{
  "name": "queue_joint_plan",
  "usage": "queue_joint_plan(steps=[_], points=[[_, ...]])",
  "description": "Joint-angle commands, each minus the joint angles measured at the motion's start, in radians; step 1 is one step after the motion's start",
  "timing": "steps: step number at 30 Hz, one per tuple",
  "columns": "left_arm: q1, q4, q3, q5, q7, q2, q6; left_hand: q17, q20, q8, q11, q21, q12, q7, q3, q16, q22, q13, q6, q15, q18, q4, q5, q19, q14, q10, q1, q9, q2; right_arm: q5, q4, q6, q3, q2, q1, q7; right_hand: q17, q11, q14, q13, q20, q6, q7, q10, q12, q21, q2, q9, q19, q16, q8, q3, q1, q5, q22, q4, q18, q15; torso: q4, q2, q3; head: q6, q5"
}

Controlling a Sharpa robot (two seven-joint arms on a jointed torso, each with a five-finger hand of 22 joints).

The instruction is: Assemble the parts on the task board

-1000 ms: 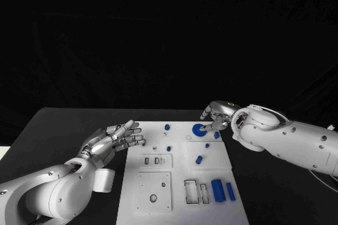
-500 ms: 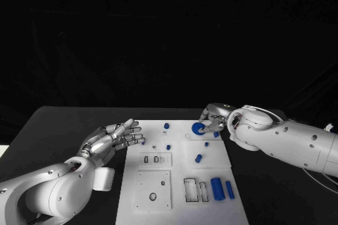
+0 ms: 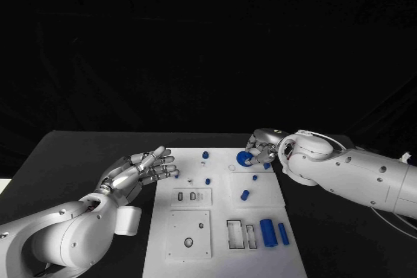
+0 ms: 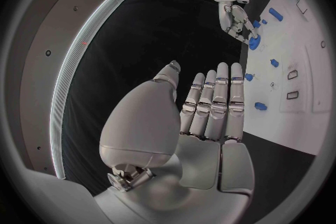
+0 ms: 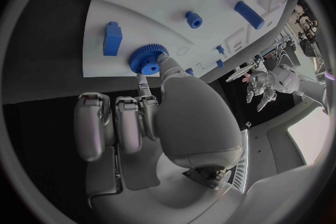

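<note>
The white task board (image 3: 222,214) lies in the middle of the table. Near its far right corner my right hand (image 3: 263,146) pinches a round blue gear (image 3: 244,158) between thumb and a finger, just over the board. In the right wrist view the gear (image 5: 145,60) sits at the thumb tip, beside a small blue block (image 5: 112,39). My left hand (image 3: 139,172) hovers off the board's left edge, fingers spread and holding nothing. The left wrist view shows that open left hand (image 4: 210,117) and, far off, the right hand (image 4: 234,18) with the gear (image 4: 253,42).
Small blue pegs (image 3: 206,155) (image 3: 208,182) (image 3: 245,196) stand or lie on the board's far half. Two longer blue cylinders (image 3: 269,234) (image 3: 284,234) lie near the front right, beside rectangular slots (image 3: 234,236). Black table surrounds the board.
My right hand and the gear are in about the same place as before. The left hand has stayed put.
</note>
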Motion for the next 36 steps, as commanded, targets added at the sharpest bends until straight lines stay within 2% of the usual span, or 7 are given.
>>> queue_joint_plan(steps=[1, 9, 11, 13, 19, 29, 36], points=[[0.001, 0.001, 0.001, 0.001, 0.004, 0.002, 0.022, -0.001, 0.003, -0.004, 0.004, -0.005, -0.006, 0.006, -0.002, -0.004, -0.002, 0.0, -0.002, 0.001, 0.012, -0.005, -0.003, -0.003, -0.004, -0.007, 0.007, -0.001, 0.004, -0.019, -0.001, 0.023, -0.001, 0.003, -0.004, -0.006, 0.145, 0.002, 0.082, 0.184, 0.006, 0.009, 0.0, 0.065, 0.006, 0.006, 0.004, 0.001, 0.02, 0.004, 0.007, 0.008, 0.008, 0.006, 0.022, -0.002, -0.02, 0.004, -0.0003, 0.0, 0.0004, -0.001, 0.002], [0.001, 0.0, 0.001, 0.001, 0.002, 0.002, 0.024, -0.001, 0.003, -0.004, 0.004, -0.005, -0.006, 0.006, -0.002, -0.004, -0.002, 0.0, -0.002, 0.001, 0.012, -0.005, -0.003, -0.003, -0.004, -0.007, 0.007, -0.001, 0.004, -0.032, -0.004, 0.014, -0.001, 0.01, -0.005, -0.015, 0.15, -0.002, 0.083, 0.194, 0.004, 0.032, -0.005, 0.07, 0.015, 0.01, 0.024, 0.004, 0.022, 0.006, 0.019, 0.019, 0.011, 0.003, 0.029, -0.007, -0.021, 0.002, 0.0002, 0.0, 0.0001, -0.002, 0.001], [0.001, 0.0, 0.001, 0.001, 0.002, 0.002, 0.024, -0.001, 0.003, -0.004, 0.004, -0.005, -0.006, 0.006, -0.002, -0.004, -0.002, 0.0, -0.002, 0.001, 0.012, -0.005, -0.003, -0.003, -0.004, -0.007, 0.007, -0.001, 0.004, -0.046, -0.004, 0.011, -0.001, 0.011, -0.006, -0.02, 0.153, -0.004, 0.083, 0.197, 0.003, 0.043, -0.008, 0.071, 0.018, 0.011, 0.027, 0.005, 0.023, 0.007, 0.023, 0.023, 0.012, -0.009, 0.033, -0.01, -0.021, 0.0, 0.0007, 0.0, 0.0001, -0.002, 0.0], [0.001, 0.0, 0.001, 0.001, 0.002, 0.002, 0.025, -0.001, 0.003, -0.004, 0.004, -0.005, -0.006, 0.006, -0.002, -0.004, -0.002, 0.0, -0.002, 0.001, 0.012, -0.005, -0.003, -0.003, -0.004, -0.007, 0.007, -0.001, 0.004, -0.07, -0.002, 0.008, -0.001, 0.011, -0.007, -0.025, 0.159, -0.008, 0.084, 0.2, 0.0, 0.058, -0.013, 0.073, 0.02, 0.014, 0.029, 0.008, 0.025, 0.009, 0.029, 0.033, 0.016, -0.044, 0.039, -0.016, -0.022, -0.004, 0.0005, 0.0, -0.0001, -0.002, -0.001], [0.001, 0.0, 0.001, 0.001, 0.0, 0.002, 0.026, -0.001, 0.003, -0.004, 0.004, -0.005, -0.006, 0.006, -0.002, -0.004, -0.002, 0.0, -0.002, 0.001, 0.012, -0.005, -0.003, -0.003, -0.004, -0.007, 0.007, -0.001, 0.004, -0.149, 0.014, -0.033, -0.001, 0.011, -0.012, -0.029, 0.171, -0.019, 0.087, 0.213, -0.007, 0.089, -0.026, 0.081, 0.033, 0.021, 0.04, 0.013, 0.03, 0.013, 0.041, 0.066, 0.032, -0.057, 0.053, -0.029, -0.025, -0.012, 0.0001, 0.0, 0.0003, -0.002, 0.0], [0.001, -0.002, 0.001, 0.001, 0.0, 0.004, 0.027, -0.001, 0.003, -0.004, 0.004, -0.006, -0.005, 0.006, -0.001, -0.005, -0.002, 0.0, -0.003, 0.001, 0.012, -0.007, -0.003, -0.003, -0.003, -0.008, 0.008, -0.001, 0.005, -0.206, 0.091, -0.16, 0.0, 0.008, -0.017, -0.022, 0.185, -0.031, 0.089, 0.244, -0.018, 0.114, -0.038, 0.098, 0.067, 0.028, 0.053, 0.019, 0.036, 0.018, 0.047, 0.116, 0.048, -0.047, 0.066, -0.047, -0.028, -0.023, 0.0026, 0.0, 0.0003, 0.0, 0.001], [0.001, -0.002, 0.001, 0.001, -0.001, 0.004, 0.027, -0.001, 0.003, -0.004, 0.004, -0.006, -0.005, 0.006, -0.001, -0.005, -0.002, 0.0, -0.003, 0.001, 0.012, -0.007, -0.003, -0.003, -0.003, -0.008, 0.008, -0.001, 0.005, -0.244, 0.142, -0.173, 0.001, 0.024, -0.014, -0.041, 0.186, -0.03, 0.089, 0.244, -0.02, 0.111, -0.036, 0.099, 0.067, 0.028, 0.05, 0.018, 0.036, 0.018, 0.041, 0.129, 0.035, -0.049, 0.068, -0.047, -0.028, -0.023, 0.0003, 0.0, -0.0009, 0.0, 0.009]])
